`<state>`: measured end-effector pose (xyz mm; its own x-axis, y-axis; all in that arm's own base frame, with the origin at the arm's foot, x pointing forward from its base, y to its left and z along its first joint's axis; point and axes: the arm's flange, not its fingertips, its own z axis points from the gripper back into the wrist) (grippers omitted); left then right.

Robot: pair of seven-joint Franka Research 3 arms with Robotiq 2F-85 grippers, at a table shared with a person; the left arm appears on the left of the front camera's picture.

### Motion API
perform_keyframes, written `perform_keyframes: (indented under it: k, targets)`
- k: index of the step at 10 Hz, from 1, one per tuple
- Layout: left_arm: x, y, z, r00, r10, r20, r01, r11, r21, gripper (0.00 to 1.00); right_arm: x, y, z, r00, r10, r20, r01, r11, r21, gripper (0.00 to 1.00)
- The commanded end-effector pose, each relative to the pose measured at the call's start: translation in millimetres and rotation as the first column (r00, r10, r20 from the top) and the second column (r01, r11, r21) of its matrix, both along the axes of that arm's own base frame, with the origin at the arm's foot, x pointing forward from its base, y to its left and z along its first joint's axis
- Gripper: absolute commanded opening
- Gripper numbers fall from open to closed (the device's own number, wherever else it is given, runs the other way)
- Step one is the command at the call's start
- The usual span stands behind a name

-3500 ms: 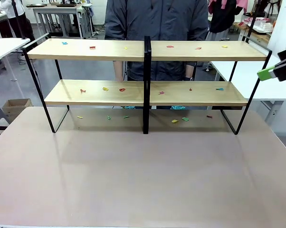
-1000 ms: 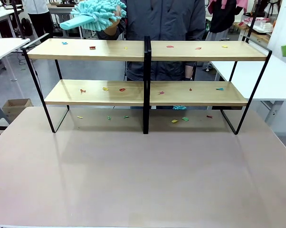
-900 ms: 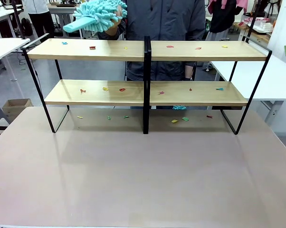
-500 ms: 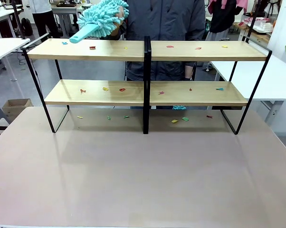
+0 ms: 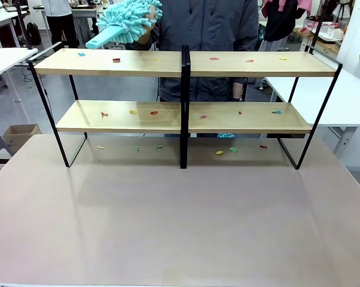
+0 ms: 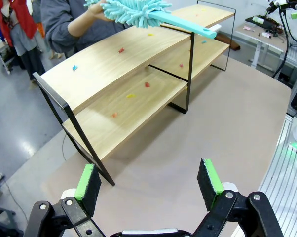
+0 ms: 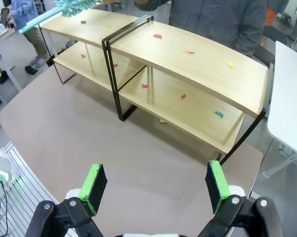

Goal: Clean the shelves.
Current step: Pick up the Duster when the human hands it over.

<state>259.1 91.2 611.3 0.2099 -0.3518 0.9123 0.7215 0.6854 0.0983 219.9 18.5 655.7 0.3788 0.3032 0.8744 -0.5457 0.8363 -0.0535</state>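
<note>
shelves (image 5: 246,64): two racks joined at the middle black frame, standing across the far half of the brown table (image 5: 180,221), nearly as wide as it. each rack has a top board and a lower board of light wood.

small coloured scraps (image 5: 115,60) lie scattered on both top boards and both lower boards. more scraps lie on the table under the shelves, e.g. a yellow one (image 5: 220,152) right of the middle frame.

person (image 5: 204,30) stands behind the shelves, at the far side. one hand (image 5: 146,31) holds a fluffy teal duster (image 5: 127,18) by its head end. the plain handle points out and down toward the robot's left. the duster is above the left rack's top board; in the left wrist view the handle looks clear of the wood.

left gripper (image 6: 147,181): jaws spread wide, nothing between the green pads (image 6: 87,181). it hangs above the table on the near side, off the left end of the shelves, well apart from them.

right gripper (image 7: 155,185): jaws spread wide, nothing between the pads. it hangs above the table near the right end of the shelves, not touching them.

cardboard box (image 5: 18,134) on the floor beyond the table's left corner. white tables (image 5: 3,60) stand to either side.
</note>
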Motion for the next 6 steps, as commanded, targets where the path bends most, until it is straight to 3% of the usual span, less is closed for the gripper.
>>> perform_keyframes:
  k: [1,6]
  targets:
    - [0.1,1.8,-1.8,1.000,-0.010,0.002,0.010,1.000,-0.009,1.00,5.8,2.8,5.6,0.999,0.030,0.038,-0.030,1.000,0.002,1.00]
    - [0.1,1.8,-1.8,1.000,-0.010,0.002,0.010,1.000,-0.009,1.00,0.2,1.1,1.1,1.000,0.006,0.009,-0.006,1.000,-0.001,1.00]
